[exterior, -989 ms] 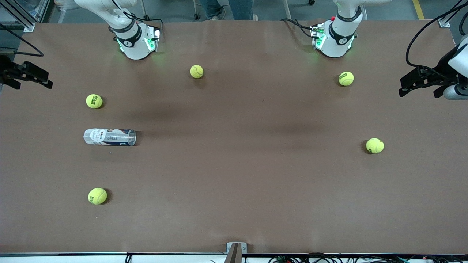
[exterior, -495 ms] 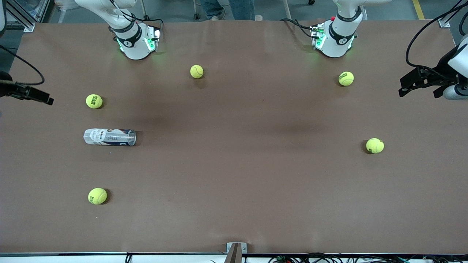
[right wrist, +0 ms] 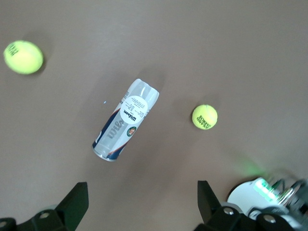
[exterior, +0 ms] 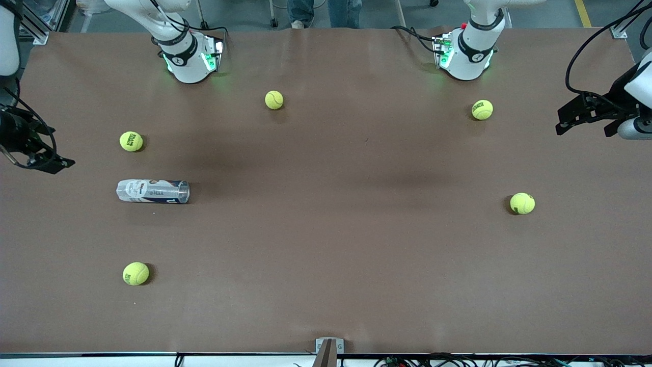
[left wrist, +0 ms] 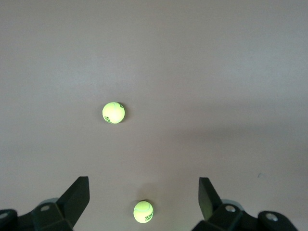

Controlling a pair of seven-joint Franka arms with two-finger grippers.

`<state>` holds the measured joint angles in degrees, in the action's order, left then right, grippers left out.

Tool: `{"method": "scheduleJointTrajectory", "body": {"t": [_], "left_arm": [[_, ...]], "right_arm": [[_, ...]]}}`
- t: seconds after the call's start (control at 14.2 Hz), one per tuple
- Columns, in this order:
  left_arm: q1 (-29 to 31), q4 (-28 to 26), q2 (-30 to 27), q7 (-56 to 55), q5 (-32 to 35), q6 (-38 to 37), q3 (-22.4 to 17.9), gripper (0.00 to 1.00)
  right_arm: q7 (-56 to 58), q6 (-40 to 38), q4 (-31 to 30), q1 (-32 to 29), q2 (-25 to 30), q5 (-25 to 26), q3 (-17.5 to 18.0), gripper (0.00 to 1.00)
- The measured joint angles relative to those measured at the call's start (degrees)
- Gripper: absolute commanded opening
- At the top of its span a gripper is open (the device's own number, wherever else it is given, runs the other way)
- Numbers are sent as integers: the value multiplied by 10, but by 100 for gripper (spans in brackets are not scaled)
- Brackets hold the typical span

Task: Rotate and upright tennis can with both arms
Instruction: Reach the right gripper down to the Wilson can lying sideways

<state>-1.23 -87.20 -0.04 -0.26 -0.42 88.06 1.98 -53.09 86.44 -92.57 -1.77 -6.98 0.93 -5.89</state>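
Note:
The tennis can (exterior: 153, 191) lies on its side on the brown table, toward the right arm's end, its white and dark-blue label up. It also shows in the right wrist view (right wrist: 126, 119). My right gripper (exterior: 48, 163) hovers open and empty over the table's edge at that end, apart from the can; its open jaws show in the right wrist view (right wrist: 143, 195). My left gripper (exterior: 583, 127) waits open and empty over the left arm's end of the table; in the left wrist view (left wrist: 143, 192) only balls lie below it.
Several yellow-green tennis balls lie scattered: one (exterior: 131, 141) beside the can farther from the camera, one (exterior: 135, 273) nearer, one (exterior: 274, 100) between the bases, two (exterior: 482, 109) (exterior: 522, 203) toward the left arm's end. The right arm's base (right wrist: 260, 192) shows green-lit.
My right gripper has turned and shifted along the table's end, closer to the can. The left arm, the can and the balls have not moved.

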Motion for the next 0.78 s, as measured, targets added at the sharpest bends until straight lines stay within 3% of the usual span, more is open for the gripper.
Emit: {"method": "scheduleJointTrajectory", "body": {"t": [0.28,0.78], "left_arm": [[0,0,0,0,0,0,0,100],[0,0,0,0,0,0,0,100]], "right_arm": [[-177,46,-6,0,-65,0,0,100],[-289,186,-103,2,-124,0,1,100]]}}
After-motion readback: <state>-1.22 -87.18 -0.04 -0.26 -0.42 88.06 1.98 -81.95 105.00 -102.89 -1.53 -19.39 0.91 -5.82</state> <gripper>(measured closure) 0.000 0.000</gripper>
